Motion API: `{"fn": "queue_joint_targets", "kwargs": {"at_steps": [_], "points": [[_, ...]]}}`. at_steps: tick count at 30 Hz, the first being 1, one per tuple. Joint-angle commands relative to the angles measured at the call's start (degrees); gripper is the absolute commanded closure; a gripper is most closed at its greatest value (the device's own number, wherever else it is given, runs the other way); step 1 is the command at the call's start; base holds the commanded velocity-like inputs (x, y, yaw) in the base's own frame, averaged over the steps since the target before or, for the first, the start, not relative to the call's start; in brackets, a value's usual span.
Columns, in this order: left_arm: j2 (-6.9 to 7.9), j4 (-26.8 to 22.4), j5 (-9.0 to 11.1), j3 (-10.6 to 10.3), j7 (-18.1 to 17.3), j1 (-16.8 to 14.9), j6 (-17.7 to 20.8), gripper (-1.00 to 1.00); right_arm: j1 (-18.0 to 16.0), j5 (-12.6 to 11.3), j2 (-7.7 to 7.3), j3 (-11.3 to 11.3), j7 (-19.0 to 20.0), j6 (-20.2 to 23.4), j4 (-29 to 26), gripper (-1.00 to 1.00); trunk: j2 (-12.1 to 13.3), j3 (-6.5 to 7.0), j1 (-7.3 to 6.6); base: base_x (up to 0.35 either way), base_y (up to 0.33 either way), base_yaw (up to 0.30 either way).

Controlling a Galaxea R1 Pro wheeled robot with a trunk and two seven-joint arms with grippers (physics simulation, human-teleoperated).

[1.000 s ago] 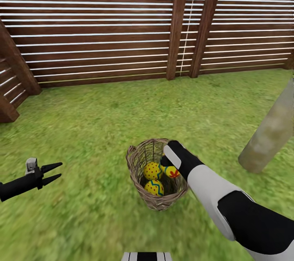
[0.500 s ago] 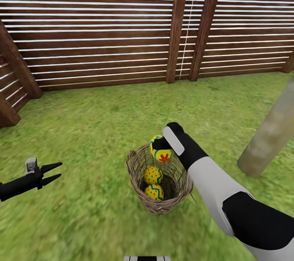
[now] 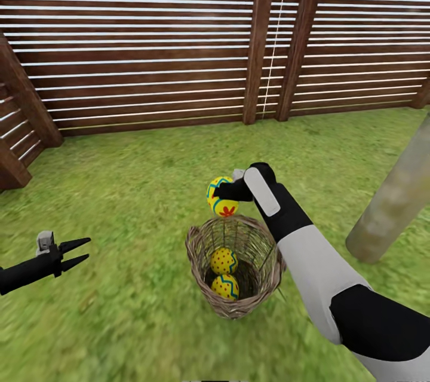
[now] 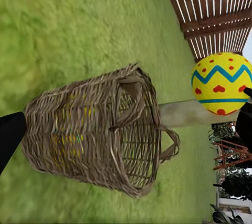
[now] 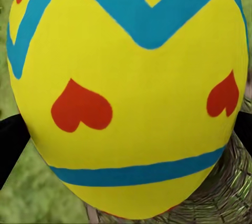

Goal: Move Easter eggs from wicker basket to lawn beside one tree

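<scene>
The wicker basket (image 3: 234, 265) stands on the lawn (image 3: 137, 185) in front of me, seen from the side in the left wrist view (image 4: 94, 137). Two Easter eggs lie inside it, one (image 3: 224, 261) above the other (image 3: 226, 286). My right gripper (image 3: 226, 193) is shut on a third Easter egg (image 3: 221, 198), held just above the basket's far rim. That egg looms large in the right wrist view (image 5: 128, 95) and also hangs near the basket in the left wrist view (image 4: 221, 83). My left gripper (image 3: 82, 251) hangs open and empty over the grass at the left. A pale tree trunk (image 3: 395, 196) leans up at the right.
A dark slatted wooden fence (image 3: 179, 47) closes off the garden at the back, with a slanted section (image 3: 15, 131) at the far left. Open grass lies between the basket and the tree trunk and all around the left gripper.
My right gripper has lifted one egg up out of the basket to above its rim. The head view has shifted slightly. The left arm has not moved.
</scene>
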Motion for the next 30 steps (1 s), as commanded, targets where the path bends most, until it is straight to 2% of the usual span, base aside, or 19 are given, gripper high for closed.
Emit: {"fn": "queue_joint_targets", "kwargs": {"at_steps": [1, 18, 25, 30], "points": [[-0.01, 0.0, -0.2, 0.1, -0.3, 0.0, 0.6, -1.00, 0.0, -0.6, 0.00, 0.0, -0.6, 0.1, -0.1, 1.00, 0.4, 0.14, -0.23, 0.000, 0.000, 0.000], [-0.01, -0.3, -0.2, 0.1, -0.3, 0.0, 0.6, -1.00, 0.5, -0.7, 0.00, -0.2, -0.6, -0.2, -0.2, 1.00, 7.2, 3.82, -3.97, -0.044, 0.000, -0.035], [0.40, -0.3, -0.2, 0.1, -0.3, 0.0, 0.6, -1.00, 0.6, -0.6, 0.00, -0.2, -0.6, -0.4, -0.2, 1.00, 7.2, 4.09, -3.97, -0.009, 0.000, -0.114], [0.98, -0.3, -0.2, 0.1, -0.3, 0.0, 0.6, -1.00, 0.6, -0.7, 0.00, -0.1, -0.6, -0.5, -0.2, 1.00, 7.2, 4.43, -3.97, -0.241, 0.000, -0.209]]}}
